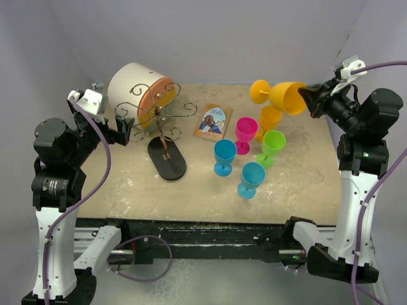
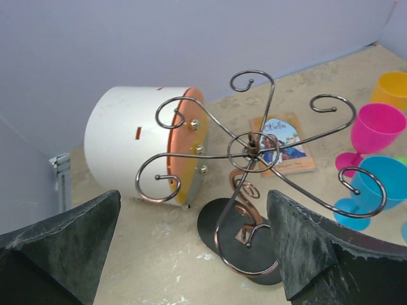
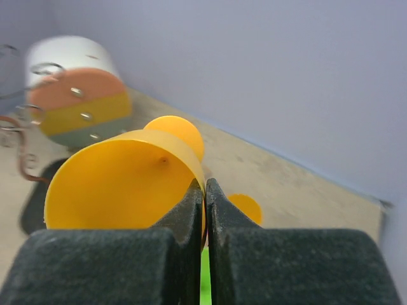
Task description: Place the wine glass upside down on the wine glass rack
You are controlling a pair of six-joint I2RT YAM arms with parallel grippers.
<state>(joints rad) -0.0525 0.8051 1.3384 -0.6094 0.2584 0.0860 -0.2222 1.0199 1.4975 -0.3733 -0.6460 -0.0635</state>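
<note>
Tabletop (image 1: 305,184) "Othello" book (image 1: 213,122) near rack (image 1: 168,162)

The small book (image 2: 283,147) reads "Othello" on its cover

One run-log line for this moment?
right gripper: shut on orange wine glass, sideways | left gripper: open near wine glass rack | rack: no glass

Bystander items on the table (image 1: 305,190): one drum, one book, five standing glasses.
A white drum (image 1: 130,86) lies on its side at far left, its orange-and-yellow end facing right. A small book (image 1: 213,122) lies flat at centre far. To its right, closely grouped and upright: pink glass (image 1: 246,130), orange glass (image 1: 269,117), green glass (image 1: 273,143), blue glass (image 1: 224,152), nearer blue glass (image 1: 252,175).
</note>
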